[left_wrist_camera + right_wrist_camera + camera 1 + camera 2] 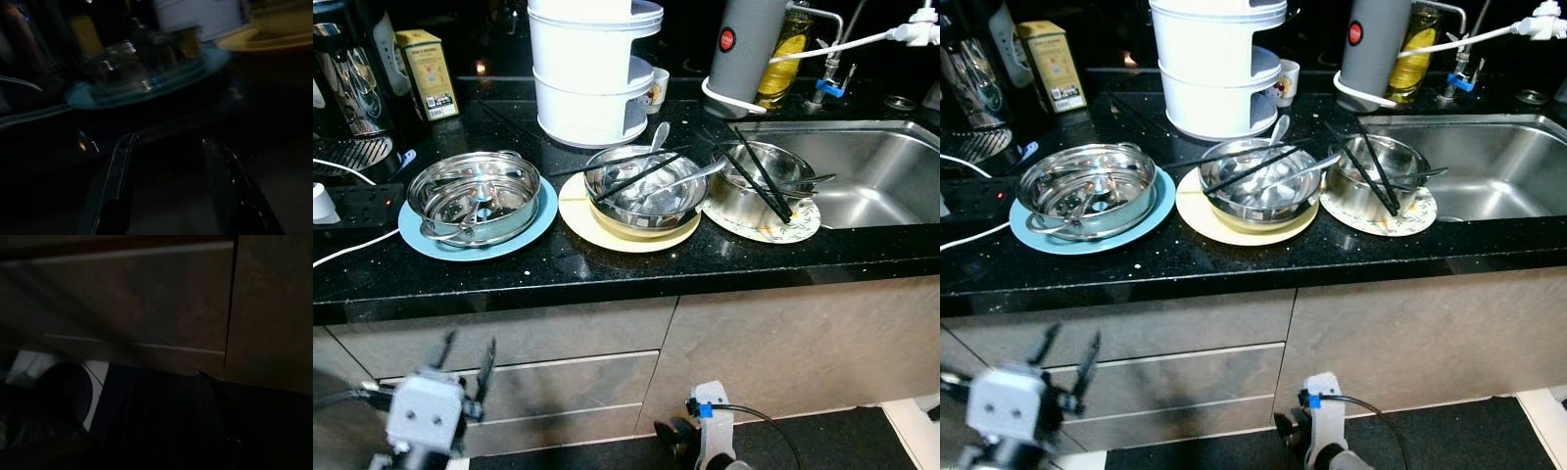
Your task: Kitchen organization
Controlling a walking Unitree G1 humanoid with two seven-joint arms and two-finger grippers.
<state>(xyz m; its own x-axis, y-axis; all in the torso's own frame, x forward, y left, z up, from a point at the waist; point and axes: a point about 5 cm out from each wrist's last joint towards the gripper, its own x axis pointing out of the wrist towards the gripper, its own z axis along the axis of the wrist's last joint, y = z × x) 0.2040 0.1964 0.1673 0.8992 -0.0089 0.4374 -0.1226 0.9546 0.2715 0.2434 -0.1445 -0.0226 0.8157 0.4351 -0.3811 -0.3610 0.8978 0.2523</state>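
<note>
Hovering in front of countertop edge (607,284), left hand (468,364) spread.

Three dish-laden plates (478,238) crowd the counter front (607,269), white steamer (592,69) behind, sink basin (876,171) open

This is a home kitchen: a black speckled stone countertop (607,269) runs above grey cabinet drawers (558,382), with a stainless steel sink (871,171) set into it at the right and a tap (822,39) behind. Steel bowls (641,186) with spoons and black chopsticks sit on plates, a white stacked steamer (592,69) stands at the back, beside a yellow oil bottle (783,54) and a kettle (347,73)
</note>
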